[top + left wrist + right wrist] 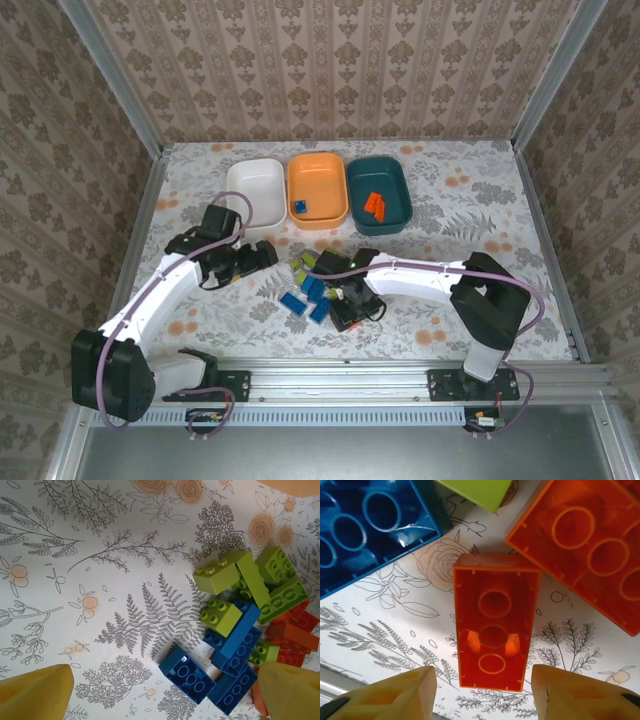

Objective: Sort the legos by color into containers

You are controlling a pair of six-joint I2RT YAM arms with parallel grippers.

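Observation:
A heap of legos (308,288) in blue, lime green and orange lies on the table between my two grippers. Low over its right side, my right gripper (484,692) is closing, with an upturned orange lego (494,621) between its fingers (395,695) and a gap on each side. My left gripper (165,692) hangs wide open over bare table to the left of the heap. At the back stand the containers. The white bowl (256,188) holds nothing. The orange bowl (317,180) holds a blue lego (299,206). The teal bowl (392,180) holds orange legos (374,206).
Lime green legos (235,572) and more blue legos (235,645) are stacked closely in the heap, with orange ones (295,635) to the right. A larger orange brick (590,545) and a blue brick (365,525) lie just beyond my right fingers. Metal rails edge the table.

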